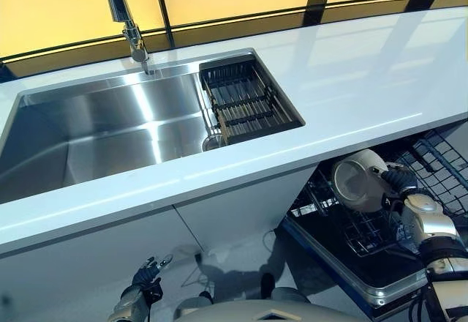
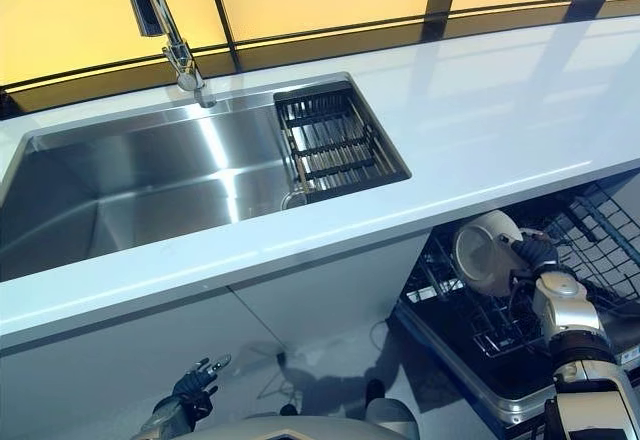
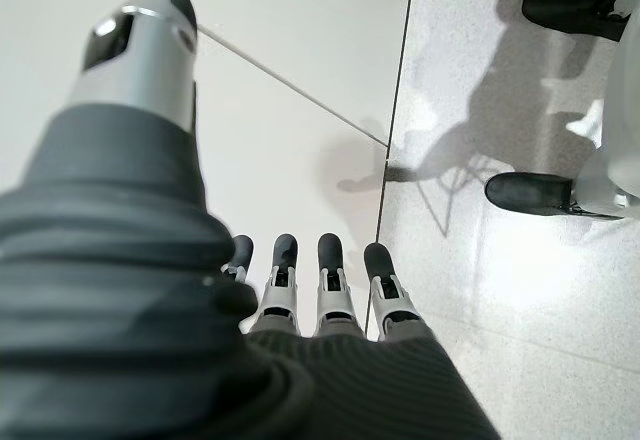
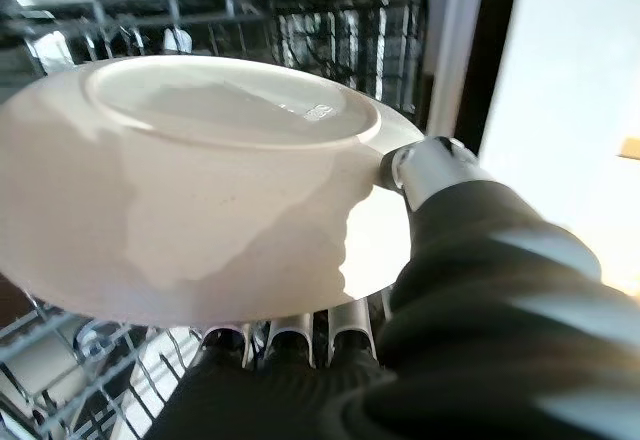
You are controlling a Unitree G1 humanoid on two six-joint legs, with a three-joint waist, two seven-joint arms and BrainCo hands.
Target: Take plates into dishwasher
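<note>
My right hand (image 1: pixel 401 184) is shut on a white plate (image 1: pixel 357 180), thumb on its underside and fingers behind its rim. It holds the plate tilted on edge just above the wire rack (image 1: pixel 344 223) of the pulled-out dishwasher drawer, below the counter at the right. In the right wrist view the plate (image 4: pixel 200 190) fills the frame, underside towards the camera, with rack wires (image 4: pixel 60 360) beneath it. My left hand (image 1: pixel 146 274) hangs low by the cabinet front with straight fingers (image 3: pixel 330 270) and holds nothing.
A white counter (image 1: pixel 351 95) runs across the view with a steel sink (image 1: pixel 102 135) set in it. A dark drying rack (image 1: pixel 245 99) sits in the sink's right end, a tap (image 1: pixel 124 15) behind it. White cabinet doors (image 1: pixel 234 212) stand below.
</note>
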